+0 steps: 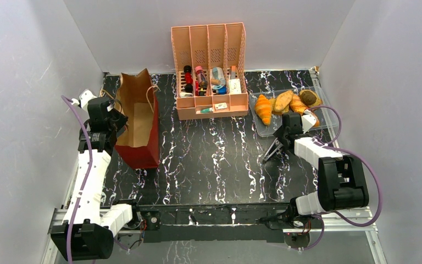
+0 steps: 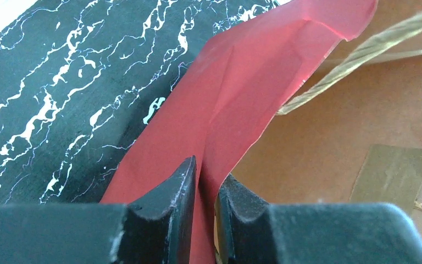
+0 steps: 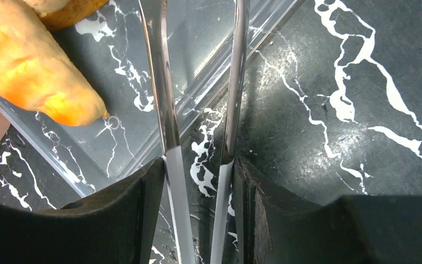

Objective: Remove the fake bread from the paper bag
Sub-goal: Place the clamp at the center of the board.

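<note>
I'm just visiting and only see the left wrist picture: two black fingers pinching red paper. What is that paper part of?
Observer: It is the rim of a tall paper bag, brown inside and red outside, standing at the table's left. The left gripper pinches it.
Operator: Where is the bread?
Observer: The fake bread lies in a clear tray at the far right.
Operator: And the other arm?
Observer: The right gripper is at that tray's near edge, holding metal tongs.

Pink slotted organizer (image 1: 209, 71) of small bottles beside clear plastic tray (image 1: 264, 127)
</note>
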Tool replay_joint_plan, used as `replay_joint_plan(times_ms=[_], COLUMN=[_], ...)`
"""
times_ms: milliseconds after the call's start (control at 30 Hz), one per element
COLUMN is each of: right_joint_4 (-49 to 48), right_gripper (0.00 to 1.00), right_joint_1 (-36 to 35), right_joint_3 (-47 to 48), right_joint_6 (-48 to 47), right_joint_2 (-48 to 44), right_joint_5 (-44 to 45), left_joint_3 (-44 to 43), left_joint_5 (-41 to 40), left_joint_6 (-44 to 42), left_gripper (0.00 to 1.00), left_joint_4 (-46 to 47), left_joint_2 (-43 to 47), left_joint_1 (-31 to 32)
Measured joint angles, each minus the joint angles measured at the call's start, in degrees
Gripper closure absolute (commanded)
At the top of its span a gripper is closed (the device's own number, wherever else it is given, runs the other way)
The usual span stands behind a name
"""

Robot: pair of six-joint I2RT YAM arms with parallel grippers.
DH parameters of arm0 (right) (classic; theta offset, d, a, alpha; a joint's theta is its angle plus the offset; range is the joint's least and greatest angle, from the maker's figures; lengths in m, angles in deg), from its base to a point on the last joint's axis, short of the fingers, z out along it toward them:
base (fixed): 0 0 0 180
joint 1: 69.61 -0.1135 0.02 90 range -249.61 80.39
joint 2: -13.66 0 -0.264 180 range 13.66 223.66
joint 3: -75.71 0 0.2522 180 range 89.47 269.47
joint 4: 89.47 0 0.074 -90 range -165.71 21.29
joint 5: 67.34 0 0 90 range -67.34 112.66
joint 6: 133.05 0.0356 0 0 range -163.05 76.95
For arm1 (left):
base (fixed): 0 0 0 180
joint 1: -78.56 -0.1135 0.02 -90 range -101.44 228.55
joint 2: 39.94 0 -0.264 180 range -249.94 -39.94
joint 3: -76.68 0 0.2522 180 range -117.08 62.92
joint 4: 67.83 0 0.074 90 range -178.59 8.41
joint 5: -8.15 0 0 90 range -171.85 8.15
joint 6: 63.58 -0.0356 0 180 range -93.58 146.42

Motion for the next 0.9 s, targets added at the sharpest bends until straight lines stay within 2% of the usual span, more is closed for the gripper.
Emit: replay_joint_plan(times_ms=[500,900], right_joint_4=[1.03,0.51], right_gripper=[0.49,0.59], right_joint_1=[-4.71,-6.75], right_joint_3=[-1.22,-4.62], right_joint_6=[0.37,1.48], right_joint_2=[-1.2,-3.42], right_joint_5=[1.38,1.79], left_joint_3=[0.82,1.31], left_joint_5=[0.21,0.27], left_joint_6=[0.05,0.02], left_gripper=[0.79,0.77], left_joint_4=[-0.07,-0.01], left_joint_2=[1.36,1.99], left_joint_1=[0.0,0.0])
